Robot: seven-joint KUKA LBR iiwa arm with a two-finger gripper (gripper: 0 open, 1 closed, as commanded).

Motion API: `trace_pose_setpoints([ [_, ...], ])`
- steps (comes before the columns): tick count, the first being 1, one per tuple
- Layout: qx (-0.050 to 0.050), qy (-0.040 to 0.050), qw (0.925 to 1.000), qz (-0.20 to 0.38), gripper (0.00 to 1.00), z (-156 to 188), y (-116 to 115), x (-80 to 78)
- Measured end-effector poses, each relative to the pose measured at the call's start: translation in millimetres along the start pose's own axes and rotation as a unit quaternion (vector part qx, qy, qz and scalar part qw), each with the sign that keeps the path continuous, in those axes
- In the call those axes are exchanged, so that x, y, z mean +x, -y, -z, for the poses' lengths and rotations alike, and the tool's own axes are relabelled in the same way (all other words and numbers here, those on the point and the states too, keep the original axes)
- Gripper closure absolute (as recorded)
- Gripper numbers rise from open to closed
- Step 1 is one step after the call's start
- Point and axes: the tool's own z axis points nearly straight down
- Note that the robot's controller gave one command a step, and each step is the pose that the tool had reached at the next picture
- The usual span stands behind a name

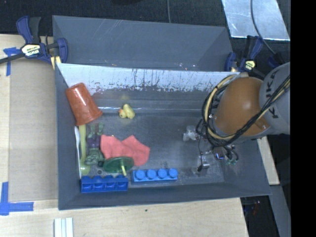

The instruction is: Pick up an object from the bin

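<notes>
We see the arm's end effector [202, 166] low over bare floor in the right part of the grey bin [148, 43], with nothing visibly in its grip; we cannot tell whether it is released or clenched. We judge the pick not yet begun. Nearest, to its left along the front wall, lies a blue studded brick [155, 174]: long, flat, four round studs. Taking it would call for shifting left and straddling its narrow sides. A pink cloth [126, 149] lies further left.

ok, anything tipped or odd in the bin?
Only the orange cup, lying on its side against the left wall of the bin. The pink cloth is crumpled near the blue blocks; nothing looks spilled or broken.
</notes>
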Motion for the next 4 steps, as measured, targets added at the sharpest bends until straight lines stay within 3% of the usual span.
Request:
trace_pose_setpoints([
  [1, 0.000, 0.0001, 0.9992, 0.041, 0.00, -1, -55, -6.3],
  [2, 0.000, -0.0018, 0.9997, 0.026, 0.00, 9, -85, 1.7],
  [3, 0.001, 0.0005, 0.9955, 0.095, 0.00, 26, -131, -2.0],
  [4, 0.002, 0.0020, 0.9987, 0.052, 0.00, 1, -153, -48.2],
])
